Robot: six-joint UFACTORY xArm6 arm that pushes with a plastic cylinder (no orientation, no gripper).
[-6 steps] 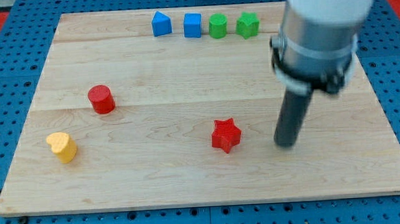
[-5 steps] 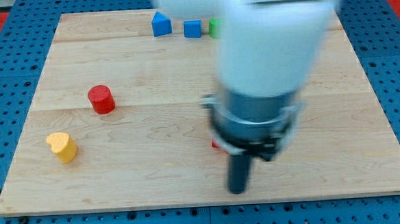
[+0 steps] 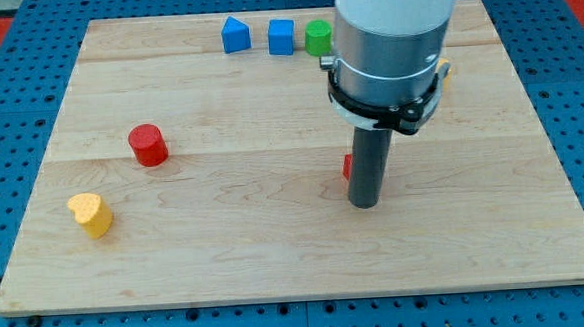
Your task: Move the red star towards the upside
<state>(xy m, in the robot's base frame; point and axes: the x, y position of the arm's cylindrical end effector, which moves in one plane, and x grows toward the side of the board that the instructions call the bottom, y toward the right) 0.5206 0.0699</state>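
Observation:
The red star (image 3: 347, 167) is almost wholly hidden behind my rod; only a sliver of red shows at the rod's left edge, right of the board's middle. My tip (image 3: 365, 202) rests on the board just below the star, touching or nearly touching it.
A red cylinder (image 3: 148, 145) and a yellow heart-like block (image 3: 90, 214) lie at the left. Along the top edge stand a blue triangular block (image 3: 234, 34), a blue cube (image 3: 281, 36) and a green cylinder (image 3: 317, 37). The arm hides the top right of the wooden board (image 3: 227, 257).
My tip swung from the star's right down to below it, then pushed up. The star has shifted up and slightly right, and is now mostly hidden by the rod.

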